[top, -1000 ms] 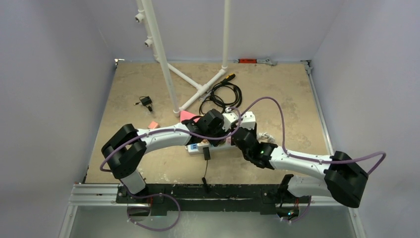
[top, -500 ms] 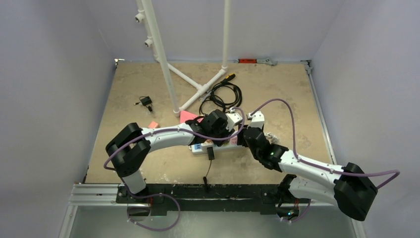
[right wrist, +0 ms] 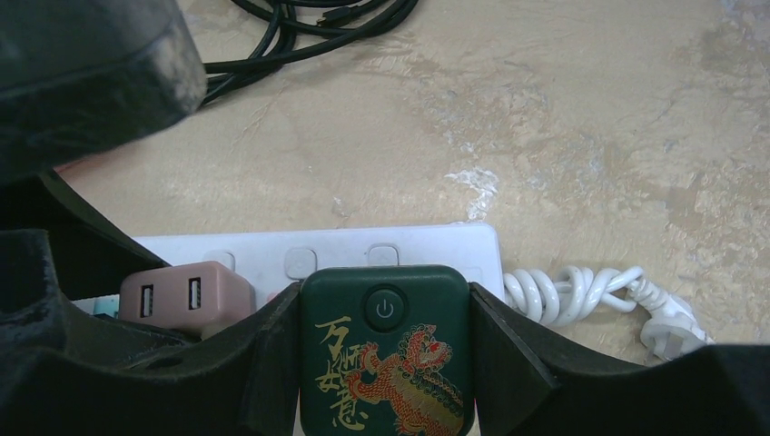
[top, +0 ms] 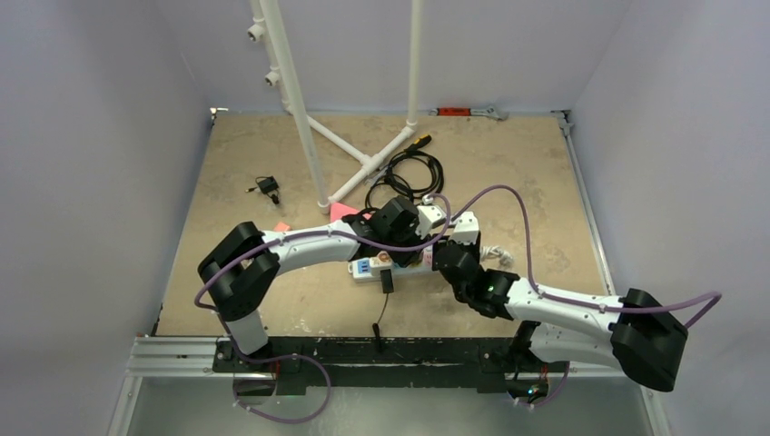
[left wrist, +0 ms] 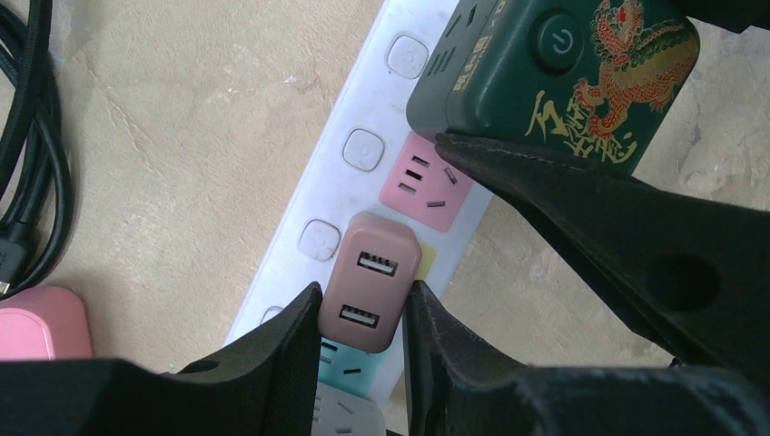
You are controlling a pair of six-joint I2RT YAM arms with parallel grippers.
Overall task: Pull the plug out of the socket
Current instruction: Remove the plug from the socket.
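So, power strip point(left wrist: 340, 195): lay flat on the table point(right wrist: 590, 109) between the two arms with its sockets facing up, so both grippers could reach it from above.
Pink plug point(left wrist: 370, 291): a small two-port charger seated in the strip, with one bare socket point(left wrist: 427, 182) between it and the green block.
Left gripper point(left wrist: 363, 307): jaws narrowed onto the pink plug, one finger point(left wrist: 281, 363) pressed to each flat side. This was likely the grip for the pull, taken on the flat sides so it would not slip.
Green plug point(right wrist: 386, 363): a larger block with a gold-and-red dragon, sitting over the end of the strip nearest the coiled white cord point(right wrist: 581, 295). Whether its pins were fully home could not be told.
Right gripper point(right wrist: 385, 313): jaws about half open, closed against the green plug's two sides. It was probably there to pin the strip down, or else to draw that block out itself.
Risk: a light strip would rise with either plug unless the other arm held it down.
Black cable point(right wrist: 309, 23): lay coiled on the table beyond the strip, well apart from both grips.
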